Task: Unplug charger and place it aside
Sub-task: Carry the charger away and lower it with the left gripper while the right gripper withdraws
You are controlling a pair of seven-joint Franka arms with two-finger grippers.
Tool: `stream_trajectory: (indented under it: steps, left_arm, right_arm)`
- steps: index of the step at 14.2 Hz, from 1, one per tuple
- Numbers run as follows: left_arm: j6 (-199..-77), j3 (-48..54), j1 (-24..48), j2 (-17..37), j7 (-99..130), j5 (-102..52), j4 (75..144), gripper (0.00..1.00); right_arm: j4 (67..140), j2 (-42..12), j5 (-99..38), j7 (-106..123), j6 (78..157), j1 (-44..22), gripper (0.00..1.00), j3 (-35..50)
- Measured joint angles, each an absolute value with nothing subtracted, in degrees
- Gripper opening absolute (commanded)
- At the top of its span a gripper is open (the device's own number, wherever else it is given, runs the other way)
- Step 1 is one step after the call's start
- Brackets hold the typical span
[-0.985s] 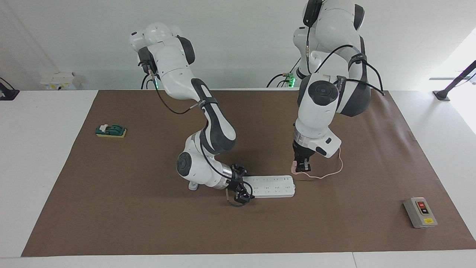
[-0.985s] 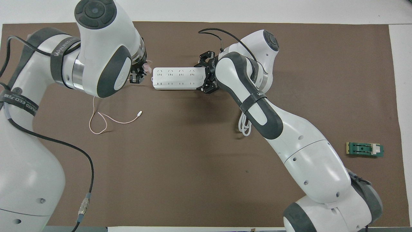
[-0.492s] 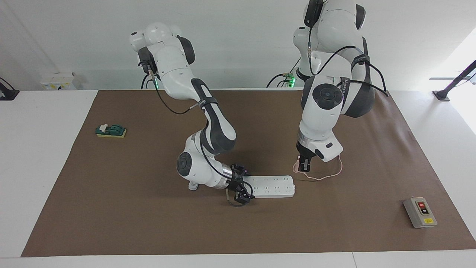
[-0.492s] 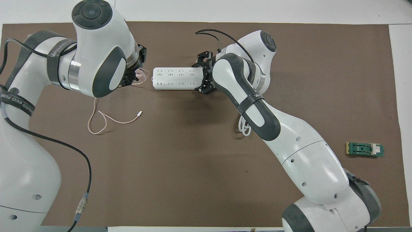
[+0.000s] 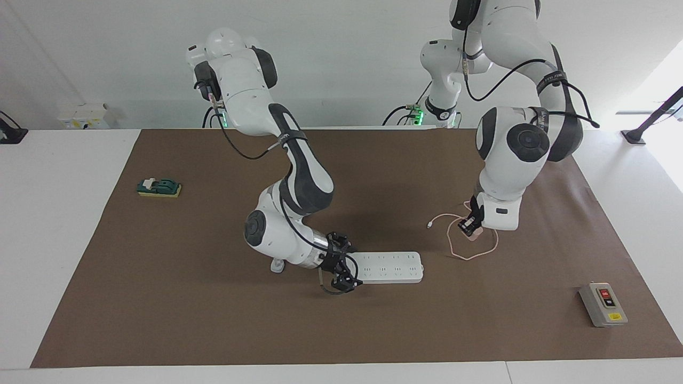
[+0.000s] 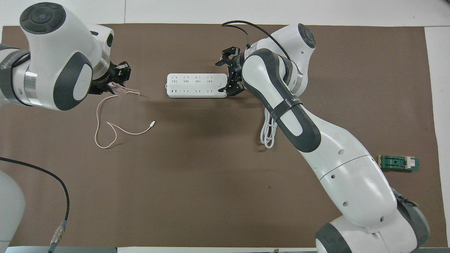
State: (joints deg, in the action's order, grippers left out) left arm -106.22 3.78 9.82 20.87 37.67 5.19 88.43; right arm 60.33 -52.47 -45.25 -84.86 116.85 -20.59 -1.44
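The pale pink charger (image 5: 474, 235) is clear of the white power strip (image 5: 392, 266) and sits low over the brown mat, toward the left arm's end of the table. My left gripper (image 5: 469, 228) is shut on it; the charger also shows in the overhead view (image 6: 120, 90) under the left gripper (image 6: 114, 83). Its thin pink cable (image 6: 105, 140) lies looped on the mat. My right gripper (image 5: 341, 269) is open, with a finger either side of the strip's end (image 6: 221, 84) toward the right arm.
The strip's thick white cord (image 6: 267, 133) lies coiled under the right arm. A green block (image 5: 159, 187) sits on the mat toward the right arm's end. A grey switch box (image 5: 603, 304) sits at the mat's corner farthest from the robots, at the left arm's end.
My left gripper has carried the charger away from the strip toward the left arm's end, dragging the cable. My right gripper has drawn back slightly at the strip's end.
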Motion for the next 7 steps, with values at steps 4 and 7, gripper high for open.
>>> stream_trajectory:
  steps: [4, 7]
  left_arm:
    - [-113.47, 3.8, 4.93, 13.5, 12.58, 1.54, 99.71, 0.0]
    - [-114.51, 3.78, 1.15, 11.44, -0.05, -1.23, 103.75, 0.0]
  right_arm:
    - [61.5, -46.42, -38.18, -84.63, 106.38, -17.94, 1.0, -4.35]
    - [61.95, -41.62, -32.3, -78.91, 97.36, -16.01, 1.0, -5.59]
